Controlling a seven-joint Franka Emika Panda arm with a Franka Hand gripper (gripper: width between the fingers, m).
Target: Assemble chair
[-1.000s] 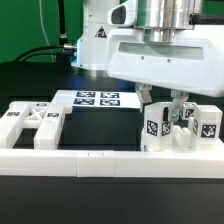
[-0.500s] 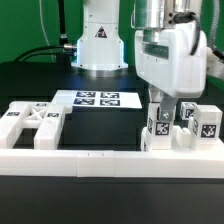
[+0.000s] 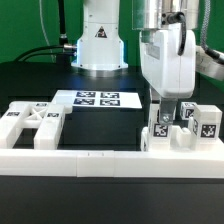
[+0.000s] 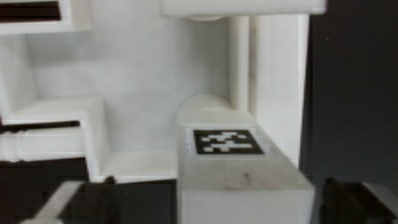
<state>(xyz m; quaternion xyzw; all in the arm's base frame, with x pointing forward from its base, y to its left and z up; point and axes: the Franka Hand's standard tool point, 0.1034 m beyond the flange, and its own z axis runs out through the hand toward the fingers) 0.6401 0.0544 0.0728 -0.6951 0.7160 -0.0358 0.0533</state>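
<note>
Black tabletop (image 3: 100,130), chunky matte white chair parts (image 3: 30,124), square tags (image 3: 160,127)

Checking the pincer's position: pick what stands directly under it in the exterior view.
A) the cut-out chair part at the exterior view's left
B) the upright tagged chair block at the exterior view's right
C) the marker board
B: the pincer hangs right above the upright tagged chair block, and the wrist view shows that block between its open jaws.

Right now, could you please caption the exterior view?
Robot hand above an upright tagged chair piece, behind the low white rail.
</note>
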